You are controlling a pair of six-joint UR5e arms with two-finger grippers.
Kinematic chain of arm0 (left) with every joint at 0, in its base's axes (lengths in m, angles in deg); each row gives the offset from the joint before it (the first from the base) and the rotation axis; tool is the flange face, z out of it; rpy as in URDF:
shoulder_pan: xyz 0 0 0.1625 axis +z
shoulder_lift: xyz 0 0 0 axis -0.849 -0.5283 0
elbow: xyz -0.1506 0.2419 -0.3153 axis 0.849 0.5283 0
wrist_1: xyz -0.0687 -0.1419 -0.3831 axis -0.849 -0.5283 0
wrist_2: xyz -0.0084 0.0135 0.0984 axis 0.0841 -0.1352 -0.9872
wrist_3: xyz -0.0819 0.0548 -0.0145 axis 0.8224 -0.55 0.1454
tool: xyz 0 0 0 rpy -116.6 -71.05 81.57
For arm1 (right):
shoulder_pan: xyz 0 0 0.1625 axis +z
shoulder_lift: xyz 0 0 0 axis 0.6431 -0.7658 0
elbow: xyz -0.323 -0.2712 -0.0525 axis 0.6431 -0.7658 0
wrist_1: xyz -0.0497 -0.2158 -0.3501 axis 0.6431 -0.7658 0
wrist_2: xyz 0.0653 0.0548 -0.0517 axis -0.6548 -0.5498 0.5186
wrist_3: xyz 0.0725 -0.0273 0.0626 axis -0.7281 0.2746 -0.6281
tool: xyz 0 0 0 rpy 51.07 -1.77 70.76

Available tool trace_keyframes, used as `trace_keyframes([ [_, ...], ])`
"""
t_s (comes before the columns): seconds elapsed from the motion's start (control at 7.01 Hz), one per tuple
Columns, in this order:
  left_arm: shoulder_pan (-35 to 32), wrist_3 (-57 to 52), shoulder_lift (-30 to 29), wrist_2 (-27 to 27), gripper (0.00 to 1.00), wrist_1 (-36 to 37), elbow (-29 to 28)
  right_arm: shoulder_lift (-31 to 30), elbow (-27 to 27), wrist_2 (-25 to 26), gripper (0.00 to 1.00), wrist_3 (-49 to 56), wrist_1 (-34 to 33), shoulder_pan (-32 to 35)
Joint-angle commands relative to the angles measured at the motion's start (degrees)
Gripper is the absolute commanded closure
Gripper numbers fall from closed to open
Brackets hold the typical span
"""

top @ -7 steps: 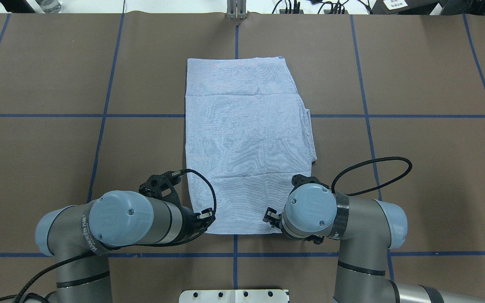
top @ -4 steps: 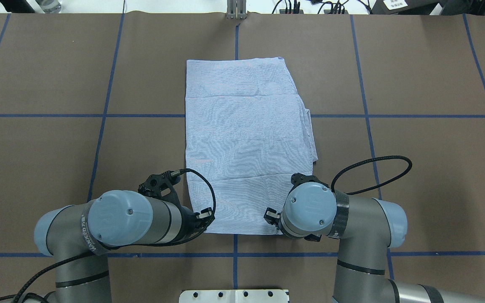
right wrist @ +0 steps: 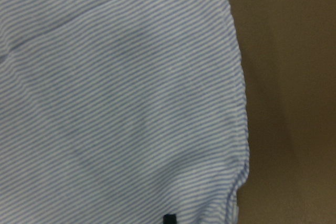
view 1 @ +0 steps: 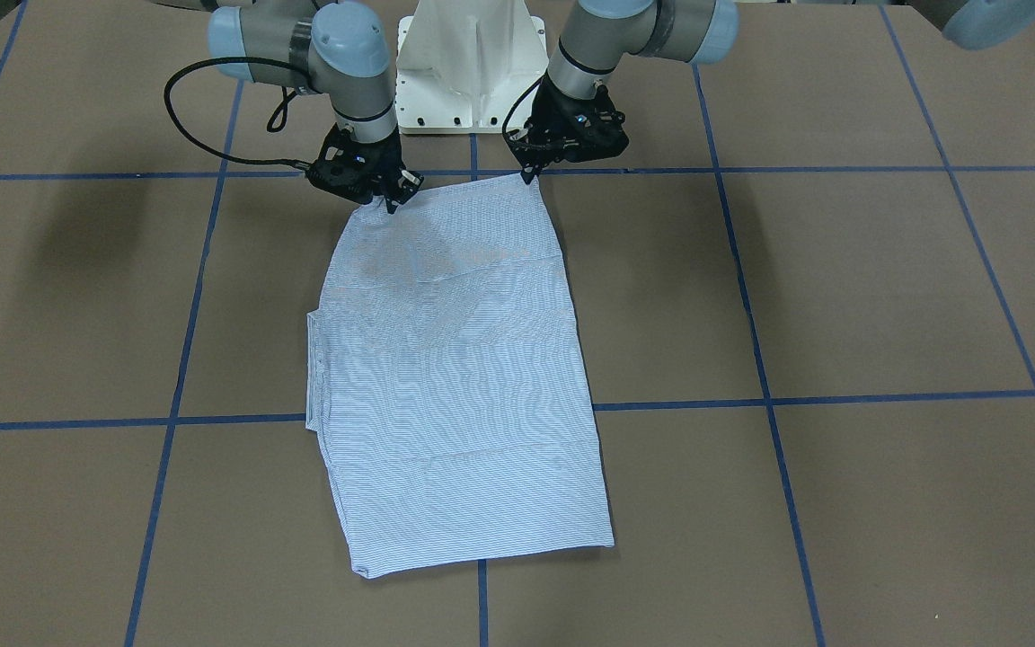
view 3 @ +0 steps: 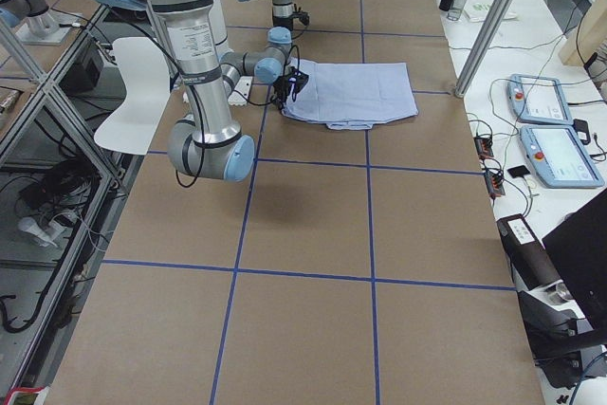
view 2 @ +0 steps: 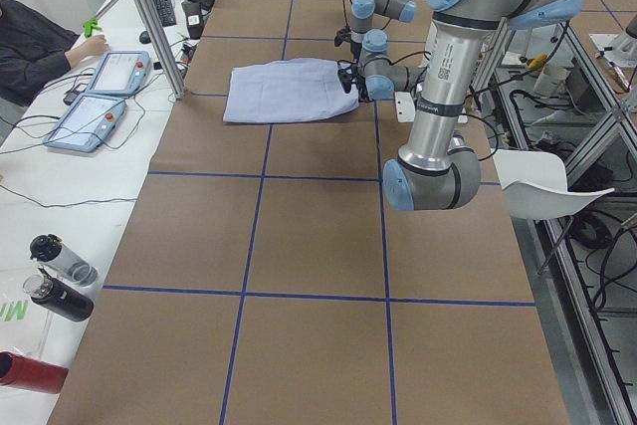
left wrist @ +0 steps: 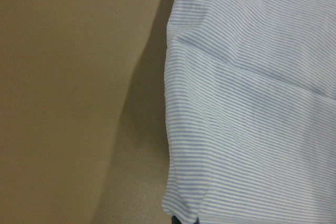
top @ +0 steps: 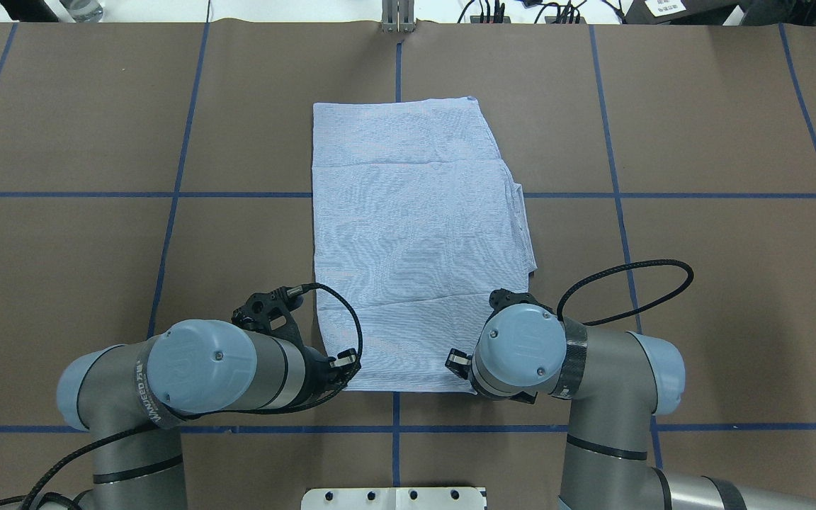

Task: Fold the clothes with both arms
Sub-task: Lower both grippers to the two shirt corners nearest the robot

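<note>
The clothes are one blue-and-white pinstriped shirt (top: pixel 415 234) folded into a tall rectangle and lying flat mid-table (view 1: pixel 455 386). My left gripper (top: pixel 346 363) is shut on the near left corner of its hem, which rises to the fingers in the front-facing view (view 1: pixel 531 177). My right gripper (top: pixel 456 363) is closing on the near right corner (view 1: pixel 389 202), down at the table. Both wrist views are filled with striped cloth (left wrist: pixel 252 119) (right wrist: pixel 121 103) beside bare brown table. Collar, buttons and sleeves are hidden inside the fold.
The brown table (top: pixel 698 248) is marked with blue tape lines. The white pedestal base (view 1: pixel 468 63) stands just behind the grippers. Off the far edge lie two teach pendants (view 2: pixel 100 97), several bottles (view 2: pixel 55 276) and a person's hand (view 2: pixel 90 47).
The shirt's near hem has crept slightly away from the robot, with the left gripper still shut on its corner and the right one now closing. The arms have barely moved.
</note>
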Motion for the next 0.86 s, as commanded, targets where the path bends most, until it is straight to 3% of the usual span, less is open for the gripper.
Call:
trace_keyframes([
  [0.0,-0.13,0.0,0.0,0.0,1.0,0.0,0.01,-0.01,0.02,-0.35,1.0,0.16,-0.03,0.35],
  [0.57,-0.39,0.0,0.53,0.0,1.0,0.52,3.42,-0.53,6.08,-3.85,1.0,-0.63,-0.64,2.2],
  [0.71,-0.3,0.0,0.18,0.09,1.0,3.57,5.0,-0.71,7.57,-5.52,1.0,-0.46,-0.64,2.2],
])
